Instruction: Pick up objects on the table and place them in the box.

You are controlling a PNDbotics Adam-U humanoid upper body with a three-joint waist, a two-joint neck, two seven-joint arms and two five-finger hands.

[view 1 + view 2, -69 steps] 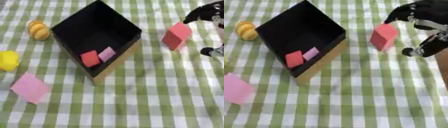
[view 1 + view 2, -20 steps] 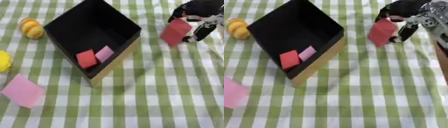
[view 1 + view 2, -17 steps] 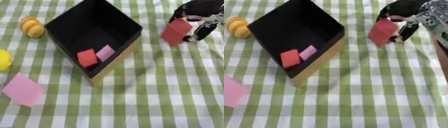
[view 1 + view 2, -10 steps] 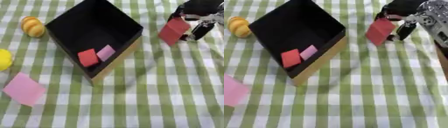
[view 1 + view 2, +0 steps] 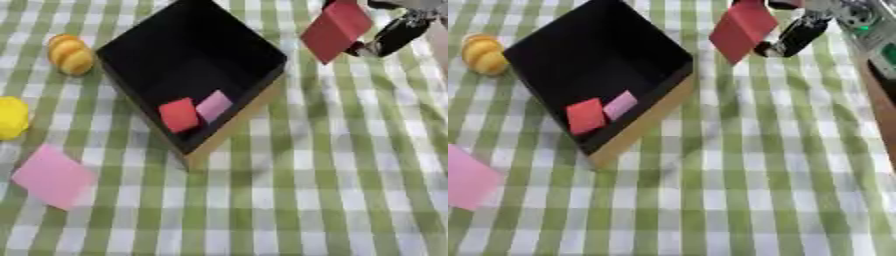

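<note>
Pinching tilted red block (image 5: 335, 29), right hand (image 5: 392, 35) raised beside box (image 5: 234, 125)

The right hand (image 5: 389, 37), apart from the red block (image 5: 336, 29) seconds ago, has closed on it and raised it off the checked surface (image 5: 350, 175), carrying it left toward the black box (image 5: 262, 75).

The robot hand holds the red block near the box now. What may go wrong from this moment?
1. The right robot hand pinches the red block only at its upper end, so it might slip and fall on the checked cloth.
2. The block hangs beyond the right rim of the black box; released too early, it would probably miss.
3. It could strike that rim and shift the box.
</note>
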